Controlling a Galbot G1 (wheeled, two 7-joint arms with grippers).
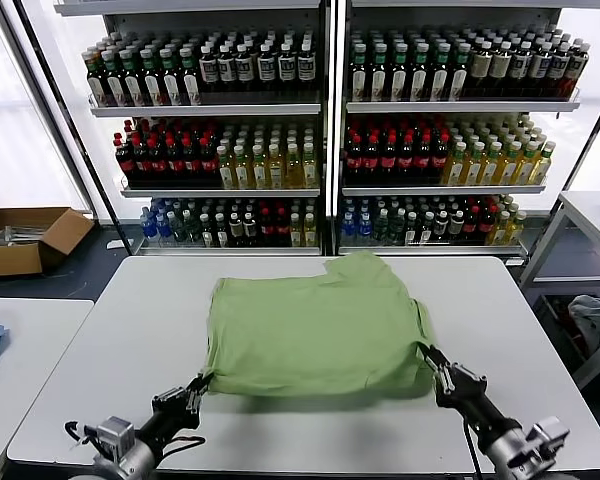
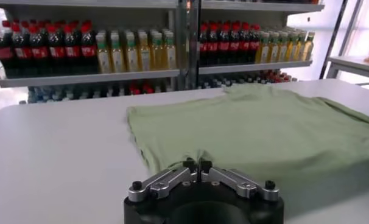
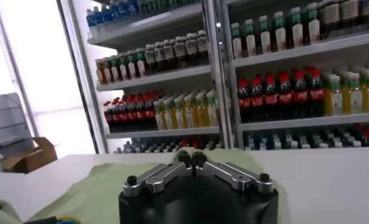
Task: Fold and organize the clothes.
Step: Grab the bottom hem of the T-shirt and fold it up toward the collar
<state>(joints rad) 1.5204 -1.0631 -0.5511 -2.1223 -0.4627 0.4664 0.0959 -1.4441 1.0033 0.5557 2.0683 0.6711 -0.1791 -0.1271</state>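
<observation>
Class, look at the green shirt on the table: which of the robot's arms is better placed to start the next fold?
Neither clearly. The left gripper and right gripper each pinch a near corner of the shirt, so probably both lift together.

Plain light green shirt [image 1: 315, 330], white table [image 1: 110, 350], brown cardboard box [image 1: 25, 240], red, yellow & dk bottles [image 1: 280, 160]

The light green soft-fabric polo shirt [image 1: 315, 335] is partly lifted off the white rectangular table [image 1: 110, 350], approx. in its centre. Left gripper [image 1: 196, 391] is at the shirt's near left corner, right gripper [image 1: 441, 372] at its near right corner. Behind the table stand metal shelves w/ rows of drink bottles [image 1: 220, 70]. A brown cardboard box [image 1: 25, 240] sits on the floor, far left.
</observation>
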